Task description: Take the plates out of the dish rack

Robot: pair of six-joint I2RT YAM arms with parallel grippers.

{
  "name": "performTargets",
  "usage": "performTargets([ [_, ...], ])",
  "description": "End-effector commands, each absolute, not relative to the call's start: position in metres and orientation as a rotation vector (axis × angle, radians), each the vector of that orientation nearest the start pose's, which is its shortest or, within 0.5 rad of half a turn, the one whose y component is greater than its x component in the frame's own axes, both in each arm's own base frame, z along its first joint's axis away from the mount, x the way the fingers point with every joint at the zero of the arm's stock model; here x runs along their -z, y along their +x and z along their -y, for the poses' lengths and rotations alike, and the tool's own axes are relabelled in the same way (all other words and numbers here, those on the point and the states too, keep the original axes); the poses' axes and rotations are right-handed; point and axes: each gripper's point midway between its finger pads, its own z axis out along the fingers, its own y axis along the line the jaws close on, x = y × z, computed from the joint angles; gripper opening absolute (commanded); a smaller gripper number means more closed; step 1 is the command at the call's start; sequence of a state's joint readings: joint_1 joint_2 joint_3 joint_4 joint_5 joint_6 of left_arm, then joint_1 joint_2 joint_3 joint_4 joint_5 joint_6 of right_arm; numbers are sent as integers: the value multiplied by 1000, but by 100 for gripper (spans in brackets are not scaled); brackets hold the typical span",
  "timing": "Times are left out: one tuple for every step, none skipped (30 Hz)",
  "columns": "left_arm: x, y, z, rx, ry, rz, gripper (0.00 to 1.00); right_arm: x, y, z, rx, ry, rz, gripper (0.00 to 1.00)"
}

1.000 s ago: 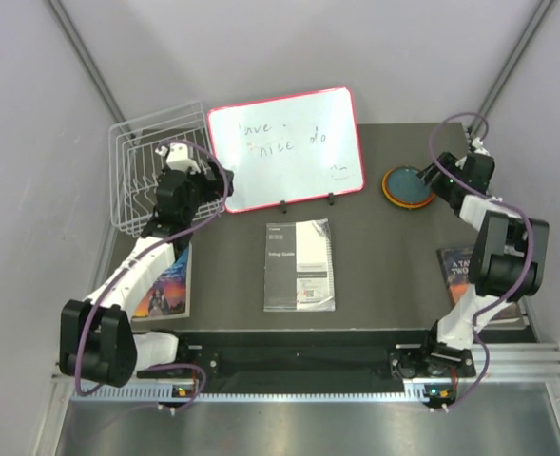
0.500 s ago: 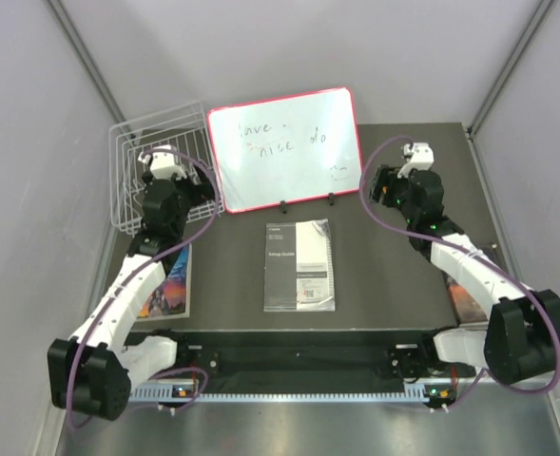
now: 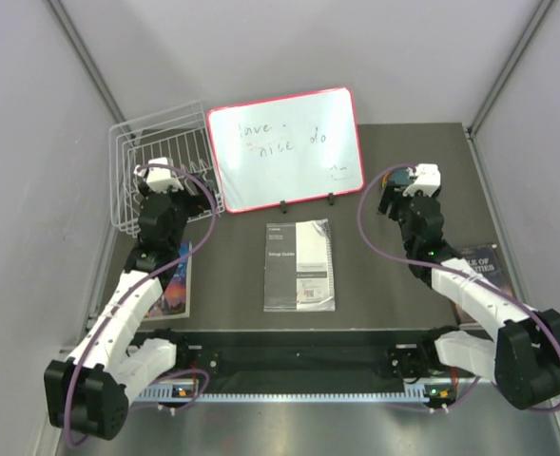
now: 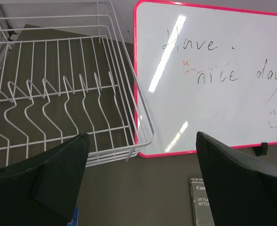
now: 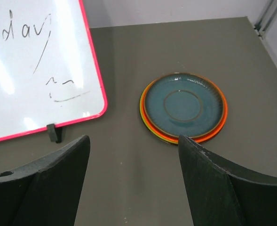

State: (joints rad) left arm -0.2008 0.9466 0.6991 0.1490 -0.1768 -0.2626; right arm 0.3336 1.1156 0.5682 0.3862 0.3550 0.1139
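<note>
Dark grey table [image 3: 375, 285] carries, nearest the arm bases, a white booklet [image 3: 299, 264] in the middle. A colourful book [image 3: 172, 285] lies partly under the left arm, and another book [image 3: 484, 263] lies by the right arm.

Farther in, the left gripper [image 4: 140, 183] hangs with its black fingers [image 4: 53, 179] spread wide and nothing between them. It sits just before the near right corner of the dish rack [image 4: 58, 94]. The right gripper [image 5: 133, 183] is likewise parted and holds nothing, poised above bare tabletop.

Beyond it, apart from its fingers, the plates [image 5: 183, 107] lie flat in one stack on the table at the far right. The dark teal one is on top, orange shows beneath, and a thin lime edge peeks out at the left.

A red-framed whiteboard [image 3: 284, 147] with handwriting stands tilted between the stack and the white wire rack. The rack sits in the far left corner, close beside the board's left edge. Whether they touch cannot be told.
</note>
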Motion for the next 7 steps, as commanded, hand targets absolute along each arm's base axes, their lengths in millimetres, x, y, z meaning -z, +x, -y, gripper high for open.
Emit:
performTargets([
  [-277,356,50,203,-188,-1610,99,-225,374,-60,25,114,-1596,76],
  [-277,356,49,202,-192,-1608,99,-224,375,-59,31,118,-1598,76],
  [-278,356,48,196,-195,-1605,99,-223,375,-58,38,121,-1601,76],
  [-277,355,48,196,-195,-1608,99,-221,376,-57,50,117,-1607,76],
  [-277,355,48,194,-194,-1608,99,-220,376,-55,58,121,-1609,76],
  [-277,355,48,194,-191,-1610,99,-218,376,-55,67,127,-1611,77],
  [-277,354,48,194,-187,-1610,99,-218,376,-53,73,127,-1610,77],
])
